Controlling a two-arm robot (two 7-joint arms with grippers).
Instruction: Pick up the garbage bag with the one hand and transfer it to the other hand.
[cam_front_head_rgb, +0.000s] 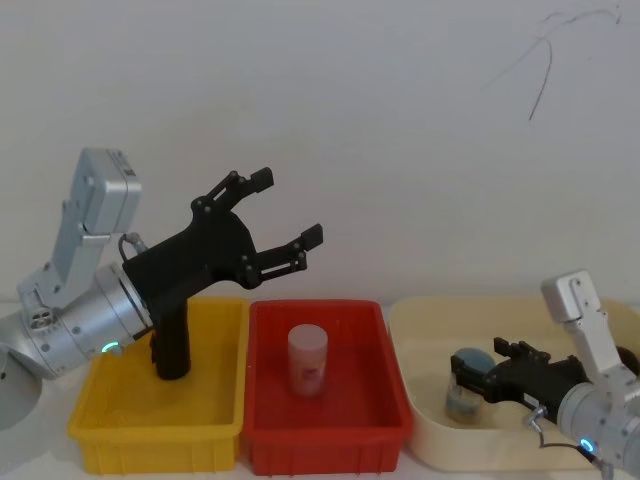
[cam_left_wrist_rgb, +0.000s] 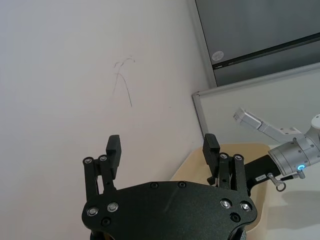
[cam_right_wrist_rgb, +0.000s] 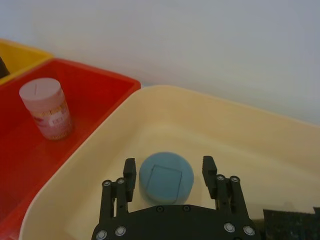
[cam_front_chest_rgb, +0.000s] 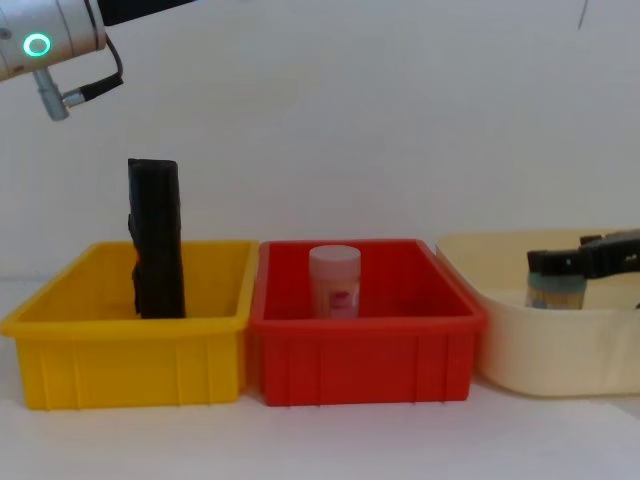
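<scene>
Across the table stand three bins side by side: one yellow bin (cam_front_head_rgb: 160, 420), one red bin (cam_front_head_rgb: 325, 420) and one cream tub (cam_front_head_rgb: 430, 420). One garbage bag (cam_front_chest_rgb: 156, 240), a black roll, stands upright in the yellow bin, rising above its rim. One pale pink jar (cam_front_head_rgb: 307, 360) stands in the red bin, and one blue-capped jar (cam_right_wrist_rgb: 166, 177) sits in the cream tub. Two grippers show. The left gripper (cam_front_head_rgb: 285, 210) hangs in the air above the yellow bin, its fingers spread wide and holding nothing. The right gripper (cam_right_wrist_rgb: 170, 172) is low in the cream tub, its fingers parted on either side of the blue-capped jar.
</scene>
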